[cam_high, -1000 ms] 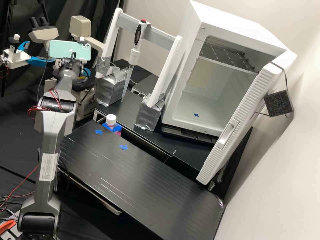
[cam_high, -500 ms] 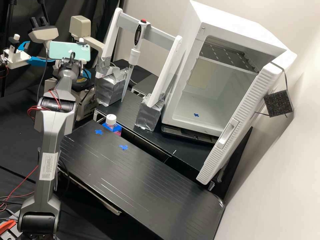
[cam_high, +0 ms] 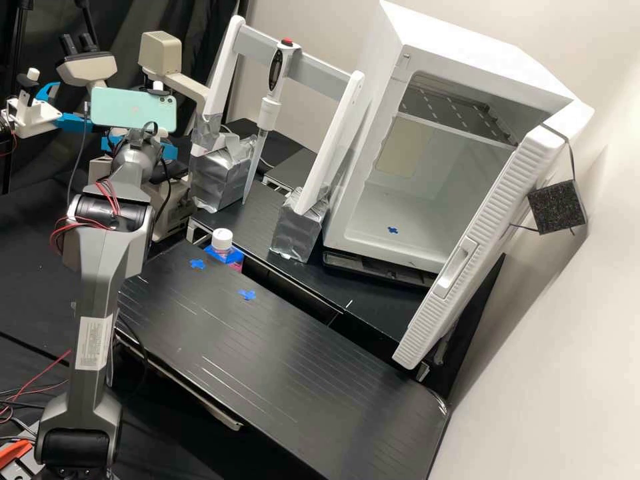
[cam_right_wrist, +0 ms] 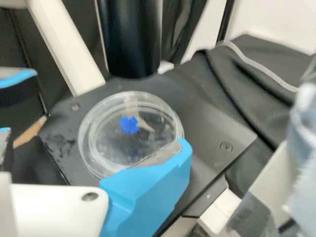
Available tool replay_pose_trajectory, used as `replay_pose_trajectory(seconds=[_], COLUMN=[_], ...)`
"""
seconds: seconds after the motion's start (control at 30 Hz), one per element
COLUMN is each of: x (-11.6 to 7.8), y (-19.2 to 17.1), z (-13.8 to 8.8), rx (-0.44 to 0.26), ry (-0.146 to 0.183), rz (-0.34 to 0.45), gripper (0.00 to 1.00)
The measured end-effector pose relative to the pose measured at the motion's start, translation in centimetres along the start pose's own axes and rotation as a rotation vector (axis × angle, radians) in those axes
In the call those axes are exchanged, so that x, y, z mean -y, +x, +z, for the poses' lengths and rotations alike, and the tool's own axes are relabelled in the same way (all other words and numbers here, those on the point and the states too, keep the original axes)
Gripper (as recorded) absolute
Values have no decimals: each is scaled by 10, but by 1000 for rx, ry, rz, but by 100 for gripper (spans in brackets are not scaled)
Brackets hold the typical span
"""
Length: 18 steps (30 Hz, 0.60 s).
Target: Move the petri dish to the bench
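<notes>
Petri dish (cam_right_wrist: 106,145) pickup is probably the step in hand, and it is best begun with the claw (cam_high: 139,147) squared to the rim. Its blue fingers (cam_high: 169,152) are spread apart in the upper left of the high view, with nothing clamped. One fingertip (cam_right_wrist: 183,154) is seen overlapping the rim; whether it is touching cannot be told. The dish should be gripped low, by opposite sides of its wall, and only lightly, since thin plastic is easily slid or tipped.

The dish is set flat on a black plate (cam_right_wrist: 210,126), just beside that fingertip and not enclosed by the grip. Close by, a black cylinder (cam_right_wrist: 131,39) is held above the plate, so a low sideways exit is called for before any lift.

Farther out, the bench (cam_high: 300,373) is stretched from the middle to the bottom of the high view. Two blue crosses (cam_high: 247,294) are stuck near its upper left end, perhaps as target spots. The bottle (cam_high: 223,239) beside that end should be passed without a knock.
</notes>
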Motion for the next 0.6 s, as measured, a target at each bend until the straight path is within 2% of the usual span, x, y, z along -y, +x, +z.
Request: replay_pose_trajectory(seconds=[0.07,0.1,0.17,0.23,0.27,0.33,0.37,0.43,0.47,0.53,0.6], x=[-1,1,2,4,8,13,15,16,16,16,17], y=[-5,-8,-13,-21,-24,-31,-35,-37,-38,-38,-38], z=[0,0,4,10,14,15,12,10,9,10,13], rx=[-24,-28,-7,4,-2,-54,-102,-152,-174,-192,-219], ry=[-28,-16,-37,-33,-61,-86,-157,-246,-267,-276,-260], rz=[72,90,151,217,242,273,283,294,295,282,268], gripper=[100,100,100,100,100,100,100,100,100,100,100])
